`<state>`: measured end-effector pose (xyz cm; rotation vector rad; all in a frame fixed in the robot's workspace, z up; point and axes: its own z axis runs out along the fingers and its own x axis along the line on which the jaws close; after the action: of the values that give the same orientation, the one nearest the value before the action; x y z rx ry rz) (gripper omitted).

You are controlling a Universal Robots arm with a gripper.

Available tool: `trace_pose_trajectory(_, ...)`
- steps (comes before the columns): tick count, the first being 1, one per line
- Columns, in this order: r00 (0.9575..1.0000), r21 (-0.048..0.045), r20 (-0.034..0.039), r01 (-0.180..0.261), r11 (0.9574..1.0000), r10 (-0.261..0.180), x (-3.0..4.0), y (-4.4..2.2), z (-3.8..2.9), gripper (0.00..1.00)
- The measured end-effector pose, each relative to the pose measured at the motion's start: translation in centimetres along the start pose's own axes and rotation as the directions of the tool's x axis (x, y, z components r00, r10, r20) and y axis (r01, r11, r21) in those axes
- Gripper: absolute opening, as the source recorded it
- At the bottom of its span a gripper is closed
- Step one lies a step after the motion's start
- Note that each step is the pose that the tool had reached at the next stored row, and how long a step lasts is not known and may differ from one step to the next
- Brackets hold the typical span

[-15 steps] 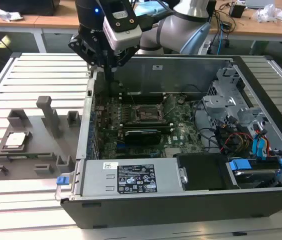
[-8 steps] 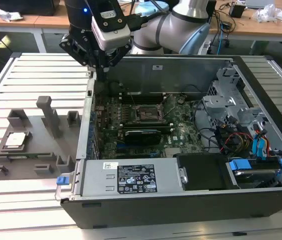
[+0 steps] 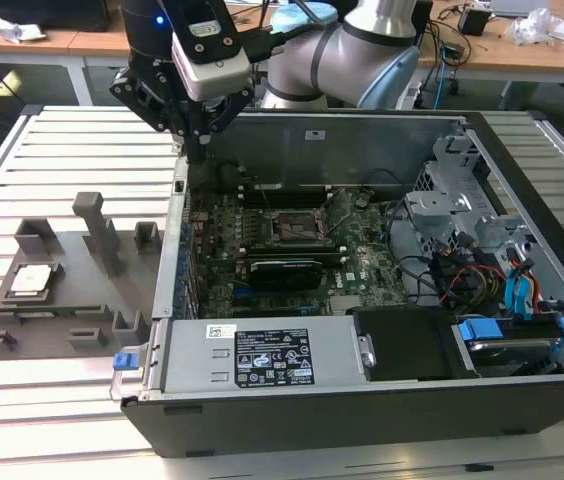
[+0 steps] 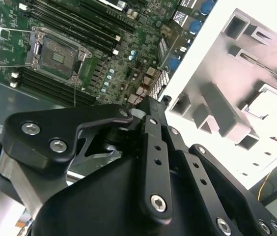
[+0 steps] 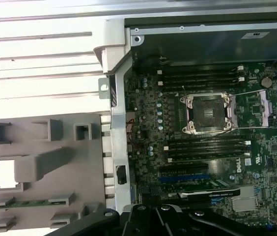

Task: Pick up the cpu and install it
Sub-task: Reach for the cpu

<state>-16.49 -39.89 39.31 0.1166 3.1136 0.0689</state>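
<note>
As I hover over the case (image 3: 382, 150) wall, my fingers (image 3: 195, 148) are clenched on nothing.
cpu (image 3: 30, 280) sits in its recess on the grey holder (image 3: 92, 300) on the table (image 3: 62, 140), at the exterior view's left, well apart from me. Socket (image 5: 207, 114) on the motherboard (image 5: 187, 162) is bare, load plate swung open.

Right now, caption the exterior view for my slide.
Gripper above the case edge; cpu lying in its grey holder, socket empty.
</note>
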Motion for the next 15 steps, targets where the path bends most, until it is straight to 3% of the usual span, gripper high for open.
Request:
trace_pose_trajectory(1,1.0,0.0001,0.0,0.0,1.0,0.0,0.65,-0.05,-0.01,0.11)
trace_pose_trajectory(3,1.0,0.0,0.0,0.0,1.0,0.0,1.19,-0.09,-0.02,0.11)
trace_pose_trajectory(15,1.0,0.0,-0.0001,0.0,1.0,0.0,3.31,-0.25,-0.05,0.11)
